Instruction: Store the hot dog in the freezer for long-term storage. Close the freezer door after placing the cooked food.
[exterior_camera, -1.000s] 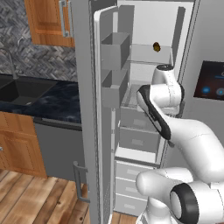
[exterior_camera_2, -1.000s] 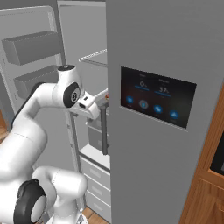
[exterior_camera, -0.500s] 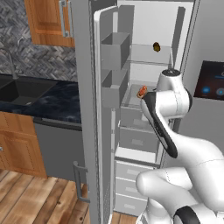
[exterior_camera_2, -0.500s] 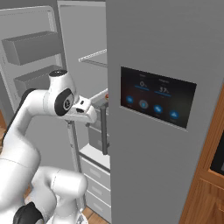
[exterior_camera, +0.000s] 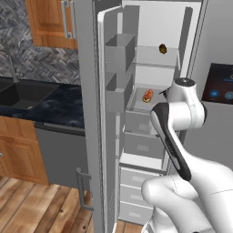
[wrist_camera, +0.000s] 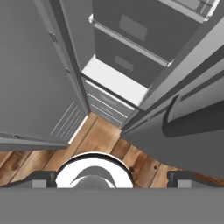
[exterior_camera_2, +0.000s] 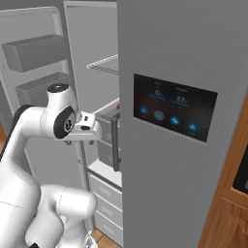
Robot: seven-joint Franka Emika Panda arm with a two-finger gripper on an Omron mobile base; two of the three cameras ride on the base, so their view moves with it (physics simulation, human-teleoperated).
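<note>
The hot dog [exterior_camera: 148,95], a tiny orange-red sausage in a tan bun, lies on a clear shelf inside the white-walled freezer [exterior_camera: 157,68]. The freezer door [exterior_camera: 107,127] (smooth grey, with boxy bins) stands open. The gripper's [wrist_camera: 111,177] finger tips are visible and far apart; the gripper is open.

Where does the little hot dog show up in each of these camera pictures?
Left base view: hot dog lies on a clear freezer shelf, centre, just left of the arm.
Right base view: cannot make it out clearly.
Hand view: not in it.
Shared landmark: the grey-white drawers.
</note>
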